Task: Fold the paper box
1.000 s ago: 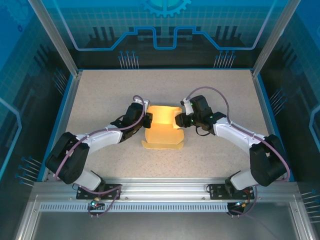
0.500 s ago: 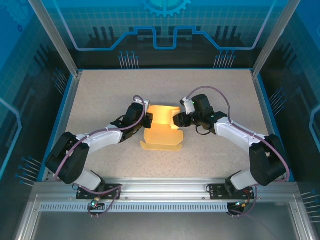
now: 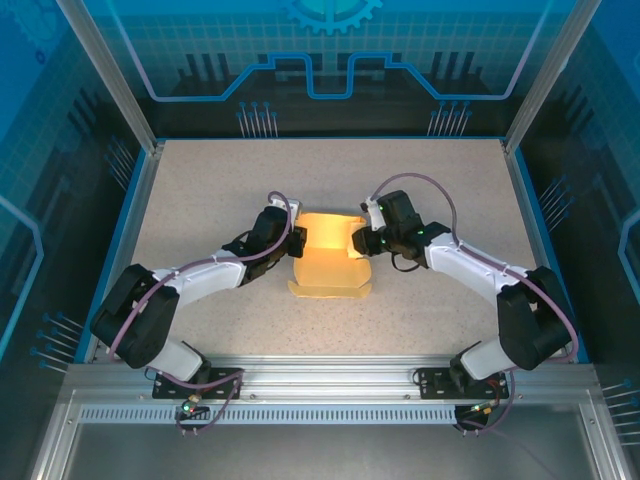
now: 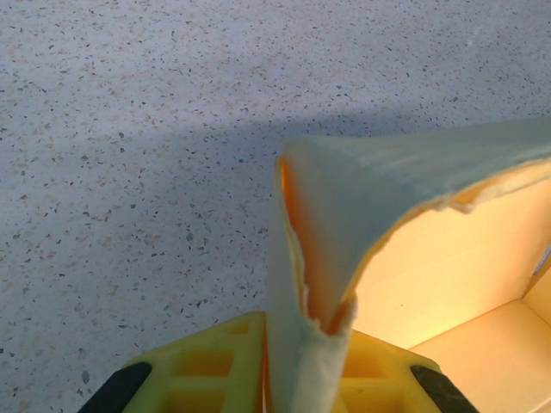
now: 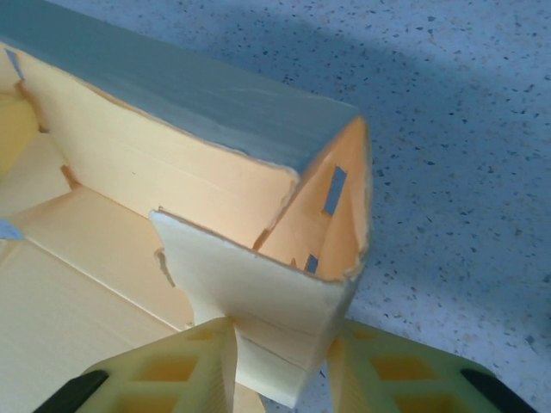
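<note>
Table (image 3: 200, 180): paper box (image 3: 328, 262) between left gripper (image 3: 296, 243), right gripper (image 3: 357, 242)

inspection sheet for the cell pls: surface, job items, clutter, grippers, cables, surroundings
Surface: speckled beige table, bare apart from the job's item.
Job's things: paper box, pale yellow, partly folded; far walls raised, near flap flat on the table.
Clutter: nothing seen.
Grippers: left gripper, jaws shut on the box's left wall edge; right gripper, jaws part open around the box's right corner.
Cables: purple cables loop along both arms and clear of the box; more hang below the bases.
Surroundings: blue-tinted enclosure panels on three sides, aluminium rail along the near edge.
</note>
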Robot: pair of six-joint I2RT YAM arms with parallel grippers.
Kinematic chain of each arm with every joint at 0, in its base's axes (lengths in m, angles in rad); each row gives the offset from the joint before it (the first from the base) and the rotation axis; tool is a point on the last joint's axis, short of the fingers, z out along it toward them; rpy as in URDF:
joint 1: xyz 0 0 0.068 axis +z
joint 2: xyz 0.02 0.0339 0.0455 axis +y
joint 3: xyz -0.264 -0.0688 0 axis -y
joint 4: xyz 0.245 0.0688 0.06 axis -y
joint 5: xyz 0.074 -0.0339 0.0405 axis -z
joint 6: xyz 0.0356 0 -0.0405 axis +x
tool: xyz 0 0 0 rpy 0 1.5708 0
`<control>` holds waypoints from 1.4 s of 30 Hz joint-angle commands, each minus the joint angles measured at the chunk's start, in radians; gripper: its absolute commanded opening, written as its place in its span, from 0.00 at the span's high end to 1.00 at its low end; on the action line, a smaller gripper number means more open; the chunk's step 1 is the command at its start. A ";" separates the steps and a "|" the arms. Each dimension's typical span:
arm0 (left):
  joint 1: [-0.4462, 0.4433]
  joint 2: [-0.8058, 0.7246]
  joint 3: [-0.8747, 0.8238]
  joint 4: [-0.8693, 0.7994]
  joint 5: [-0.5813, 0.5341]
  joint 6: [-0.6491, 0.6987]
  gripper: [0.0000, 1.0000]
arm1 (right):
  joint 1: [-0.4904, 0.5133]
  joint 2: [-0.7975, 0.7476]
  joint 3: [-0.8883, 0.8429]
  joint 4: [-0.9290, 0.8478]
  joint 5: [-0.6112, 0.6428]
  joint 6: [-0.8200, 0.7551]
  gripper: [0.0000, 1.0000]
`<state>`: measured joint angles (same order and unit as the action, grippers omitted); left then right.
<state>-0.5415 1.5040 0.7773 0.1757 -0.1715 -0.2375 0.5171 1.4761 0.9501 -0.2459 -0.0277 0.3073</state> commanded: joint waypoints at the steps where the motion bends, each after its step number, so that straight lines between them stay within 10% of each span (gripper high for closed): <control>1: -0.009 -0.010 0.027 0.000 0.017 -0.010 0.85 | 0.046 0.019 0.054 -0.079 0.179 0.014 0.73; 6: -0.012 -0.008 0.027 0.001 0.015 -0.008 0.85 | 0.095 0.040 0.091 -0.135 0.284 0.024 0.77; 27: -0.012 -0.019 0.026 -0.002 0.016 -0.002 0.85 | -0.044 -0.042 -0.065 0.138 -0.196 -0.034 0.45; 42: -0.012 -0.023 0.027 -0.002 0.017 -0.003 0.85 | -0.051 0.004 -0.078 0.156 -0.193 -0.014 0.46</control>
<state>-0.5419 1.5040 0.7769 0.1616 -0.1711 -0.2375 0.4767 1.4578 0.8658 -0.1093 -0.2249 0.2878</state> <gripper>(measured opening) 0.155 0.549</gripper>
